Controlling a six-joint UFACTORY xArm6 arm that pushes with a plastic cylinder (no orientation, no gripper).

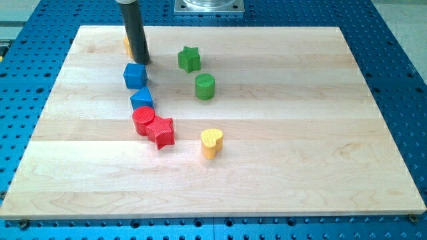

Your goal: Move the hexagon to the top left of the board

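The table (280, 167) is pale wood planks with visible grain and a smooth, faintly satin finish. Around it lies a blue metal plate (400, 80) dotted with holes. The rod (137, 33) looks dark, matt and smooth. The red star (164, 131) and green cylinder (205, 87) look like ribbed, matt plastic.

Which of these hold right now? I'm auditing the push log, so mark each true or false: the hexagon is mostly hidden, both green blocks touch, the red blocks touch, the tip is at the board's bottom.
1. The yellow hexagon is mostly hidden behind the rod: true.
2. The green star touches the green cylinder: false, they stand apart.
3. The red cylinder touches the red star: true.
4. My tip is near the view's bottom: false, it is upper left, just above the blue cube.
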